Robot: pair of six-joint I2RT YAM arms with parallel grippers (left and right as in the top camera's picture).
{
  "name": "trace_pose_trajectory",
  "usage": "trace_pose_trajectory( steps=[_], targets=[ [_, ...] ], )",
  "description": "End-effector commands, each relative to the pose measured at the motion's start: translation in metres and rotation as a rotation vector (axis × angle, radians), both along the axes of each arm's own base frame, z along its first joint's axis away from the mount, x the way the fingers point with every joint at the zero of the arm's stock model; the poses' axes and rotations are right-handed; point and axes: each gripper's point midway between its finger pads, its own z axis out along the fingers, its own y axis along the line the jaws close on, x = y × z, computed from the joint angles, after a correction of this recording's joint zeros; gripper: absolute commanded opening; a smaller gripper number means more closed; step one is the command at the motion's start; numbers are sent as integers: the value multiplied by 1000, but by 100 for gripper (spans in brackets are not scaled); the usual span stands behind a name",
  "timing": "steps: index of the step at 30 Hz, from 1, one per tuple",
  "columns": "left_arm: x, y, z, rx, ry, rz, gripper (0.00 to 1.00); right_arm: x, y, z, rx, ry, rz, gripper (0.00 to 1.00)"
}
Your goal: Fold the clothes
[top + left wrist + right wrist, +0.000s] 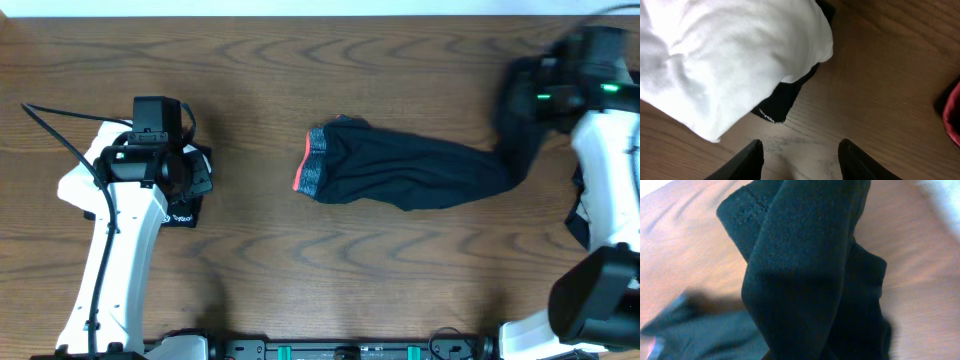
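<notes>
The black pants (400, 170) lie across the table's middle, coral-red and grey waistband (312, 165) at their left end. Their leg end rises at the right to my right gripper (520, 95), which is shut on it. In the right wrist view the black leg fabric (805, 275) hangs in front of the camera and hides the fingers. My left gripper (801, 155) is open and empty, well above the table. A white garment (725, 60) lies just beyond it on a black garment (782, 102); both sit under the left wrist in the overhead view (195, 185).
A red fabric edge (952, 115) shows at the right border of the left wrist view. Dark fabric (578, 215) lies at the table's right edge beside the right arm. A white patch (945, 200) shows top right in the right wrist view.
</notes>
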Motion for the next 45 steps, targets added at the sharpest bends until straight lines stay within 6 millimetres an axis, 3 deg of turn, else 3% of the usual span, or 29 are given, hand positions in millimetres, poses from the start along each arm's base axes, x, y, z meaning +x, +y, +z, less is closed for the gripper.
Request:
trace_pose_trajectory(
  steps=[1,4,8,9,10,11,13,17,21,23,26,29,32,36,41,45],
  targets=[
    [3,1,9,2,-26,-9,51,-6,80,-1,39,8,207,1],
    [3,1,9,2,-26,-8,51,-19,145,-3,39,11,360,1],
    [3,1,9,2,-26,-9,51,-44,216,-13,37,33,530,6],
    [4,1,9,2,-27,-9,51,-50,229,-16,33,37,563,17],
    [4,1,9,2,-27,-8,51,-55,241,-22,7,46,591,36],
    [4,1,9,2,-27,-9,52,-57,246,-27,-32,49,598,48],
    [4,1,9,2,-27,-9,52,-58,246,-31,-89,47,577,54],
    [3,1,9,8,-24,-28,52,-47,224,-31,-160,41,496,59],
    [3,1,9,11,-23,-34,52,-39,173,-38,-144,118,349,61],
    [4,1,9,12,-24,-37,54,-36,137,-42,-119,169,266,63],
    [6,1,10,11,-32,-37,61,-36,91,-46,-75,221,167,75],
    [9,-10,9,-51,-44,-60,68,-39,59,-52,15,248,136,79],
    [15,-34,9,-173,-62,-127,72,-46,43,-62,107,269,121,80],
    [26,-62,3,-321,-66,-196,73,-62,26,-90,169,307,76,82],
    [38,-91,-19,-478,-20,-272,73,-76,30,-115,234,324,90,80],
    [52,-128,-39,-637,4,-351,75,-75,31,-117,241,309,94,80]
  ],
)
